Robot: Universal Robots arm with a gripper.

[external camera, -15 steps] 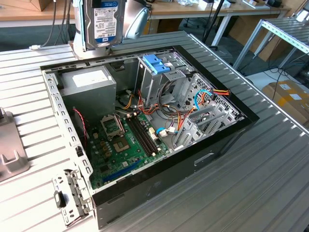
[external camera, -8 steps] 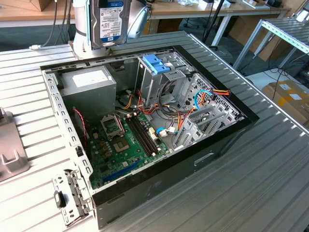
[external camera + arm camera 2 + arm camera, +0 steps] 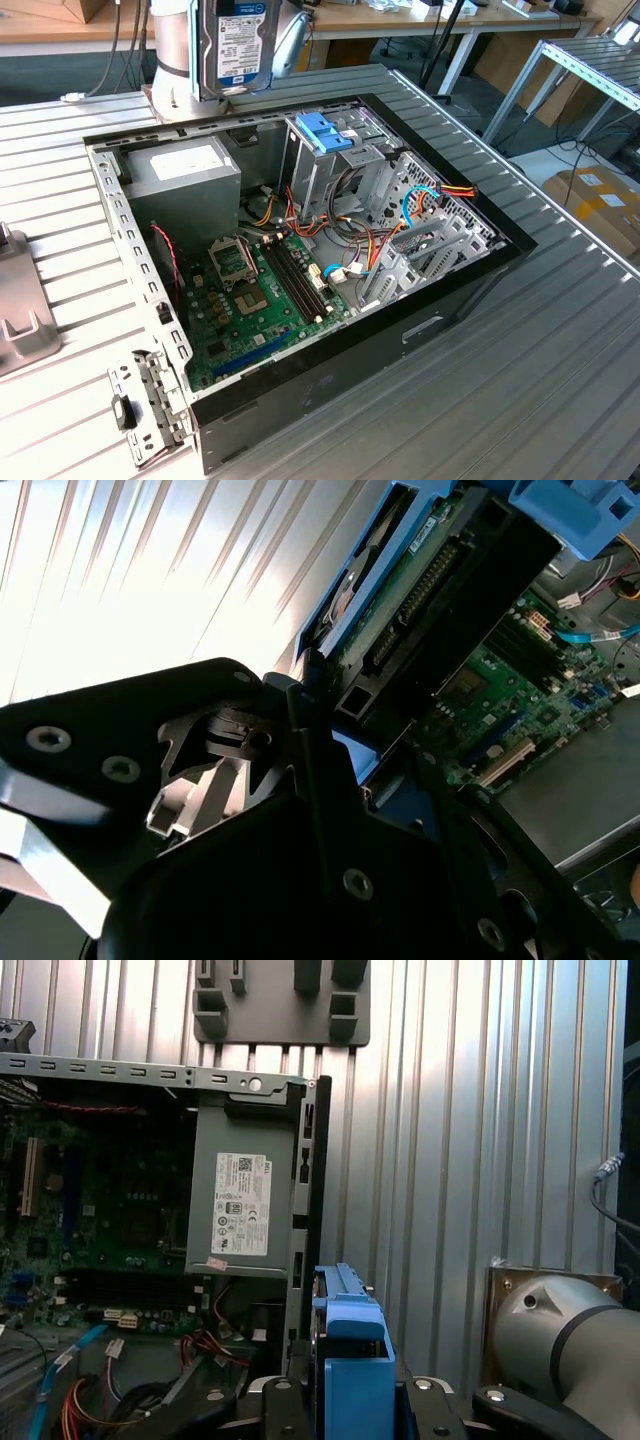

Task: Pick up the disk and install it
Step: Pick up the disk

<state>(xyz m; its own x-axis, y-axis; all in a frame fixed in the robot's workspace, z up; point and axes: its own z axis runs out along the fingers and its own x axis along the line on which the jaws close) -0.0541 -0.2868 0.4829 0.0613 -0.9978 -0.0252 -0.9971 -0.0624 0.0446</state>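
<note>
Stand: a grey holder (image 3: pixel 15 320) lies on the ribbed table (image 3: pixel 540 380) at the exterior view's left, well apart from the work.
Arm: 1 silver arm (image 3: pixel 172 50) rises just beyond the far wall of the open case (image 3: pixel 500 250).
Box: the grey metal box (image 3: pixel 185 170) with a white sticker sits in the case's far corner, below the arm.
Disk: the disk (image 3: pixel 243 40) hangs in the air above the case's far edge. Its white label faces the exterior camera, and its blue rails show in both wrist views.
Gripper: the gripper (image 3: pixel 350 1405) is closed on the disk, with dark jaws pressing on 2 opposite sides of a blue rail.
Long axis: upright and about square to the table.
Board: the green board (image 3: pixel 255 300) lies flat on the case floor, nearer the camera than the disk.
Cage: the upright cage (image 3: pixel 325 150) with the blue top stands inside the case. It is lower than the disk and toward the exterior view's right of it, near but not touching.
Judgement: the disk is picked up but not yet seated.
</note>
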